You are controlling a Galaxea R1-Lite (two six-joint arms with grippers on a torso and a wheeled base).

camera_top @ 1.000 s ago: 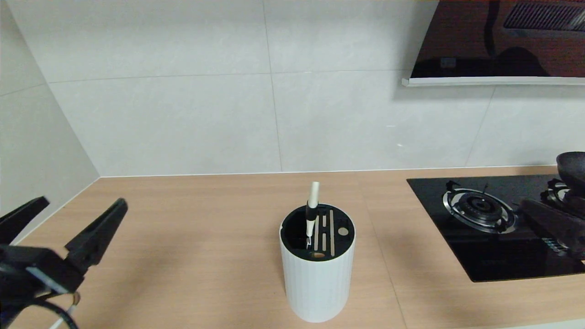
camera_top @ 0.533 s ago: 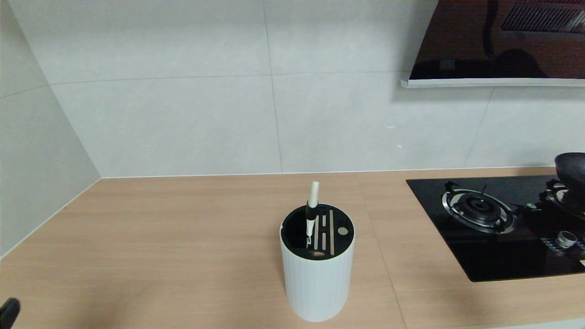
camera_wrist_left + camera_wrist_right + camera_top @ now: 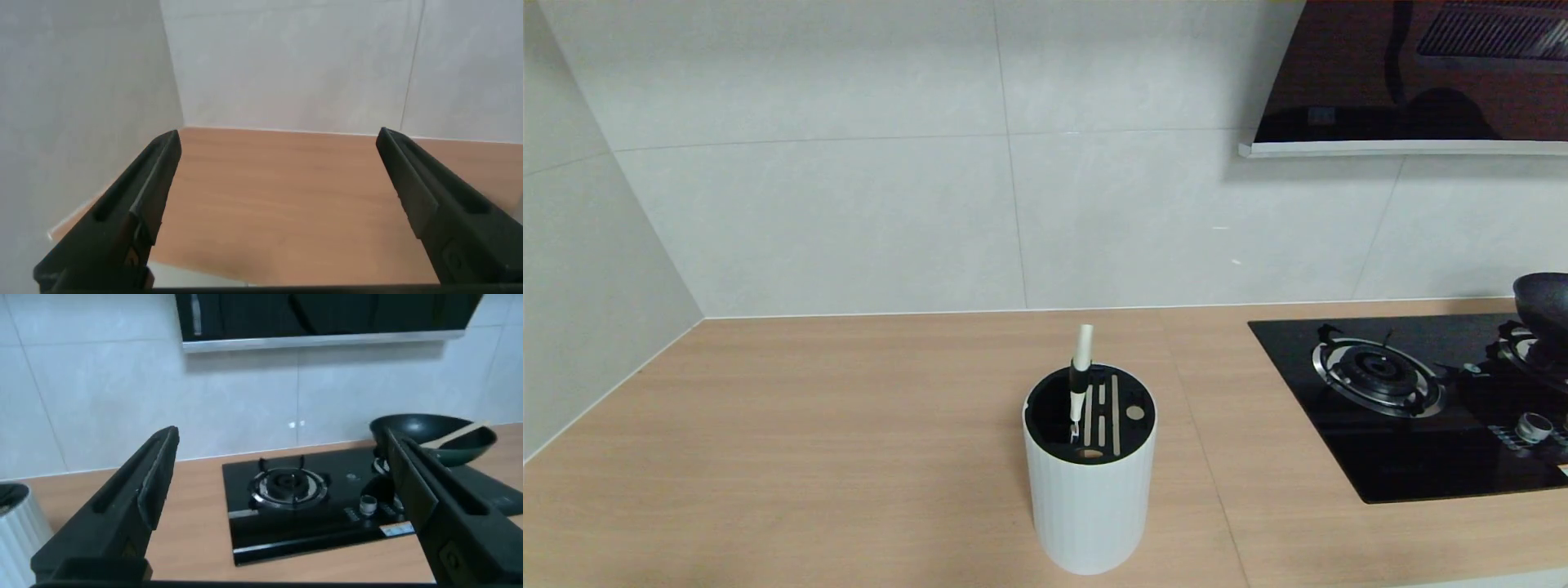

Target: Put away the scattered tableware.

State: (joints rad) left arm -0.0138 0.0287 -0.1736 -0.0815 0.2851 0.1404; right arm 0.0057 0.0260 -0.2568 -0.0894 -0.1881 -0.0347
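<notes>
A white ribbed utensil holder (image 3: 1090, 486) with a black slotted top stands on the wooden counter (image 3: 849, 425), near its front edge. One utensil with a white and black handle (image 3: 1081, 371) sticks upright out of it. My left gripper (image 3: 278, 143) is open with nothing between its fingers, facing bare counter by the corner of the walls. My right gripper (image 3: 282, 441) is open and holds nothing; it faces the stove, with the holder's edge (image 3: 15, 531) at one side.
A black gas hob (image 3: 1405, 400) with burners lies at the right of the counter, and a dark wok (image 3: 433, 434) with a wooden-handled utensil in it sits on its far burner. A range hood (image 3: 1413, 73) hangs above. Tiled walls close the back and left.
My left gripper, open at the lower left of the head view a second ago, has drawn back out of that view. The dark shape over the hob's right side has gone too.
</notes>
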